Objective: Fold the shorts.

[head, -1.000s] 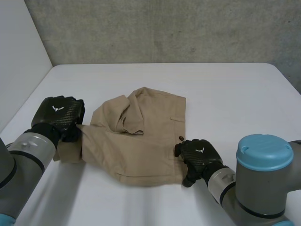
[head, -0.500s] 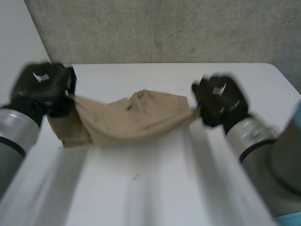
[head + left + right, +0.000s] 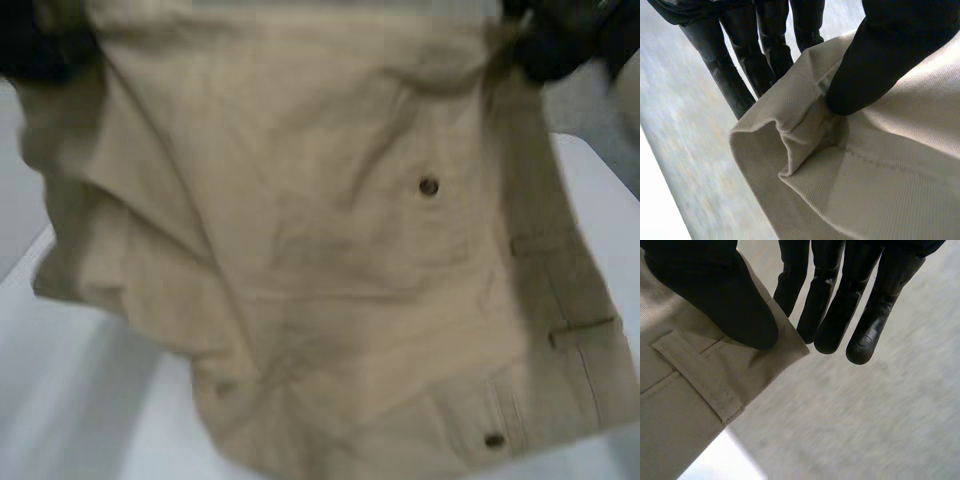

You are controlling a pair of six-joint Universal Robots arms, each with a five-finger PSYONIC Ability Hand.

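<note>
The tan shorts (image 3: 330, 260) hang spread out in the air close to the head camera, well above the white table (image 3: 70, 400). My left hand (image 3: 35, 45) holds their upper left corner. In the left wrist view its thumb (image 3: 880, 55) presses a folded hem of the shorts (image 3: 865, 175) against the fingers (image 3: 740, 65) behind it. My right hand (image 3: 560, 40) holds the upper right corner. In the right wrist view its thumb (image 3: 720, 295) pinches the waistband edge of the shorts (image 3: 685, 405), beside a belt loop (image 3: 700, 375), against the fingers (image 3: 840, 305).
Bare white table shows below the cloth's left side and at the far right (image 3: 600, 180). A grey wall (image 3: 590, 100) stands behind the table.
Both hands have risen from the table and moved apart, lifting the shorts up in front of the head camera. The right hand closed on the shorts' edge before the lift.
</note>
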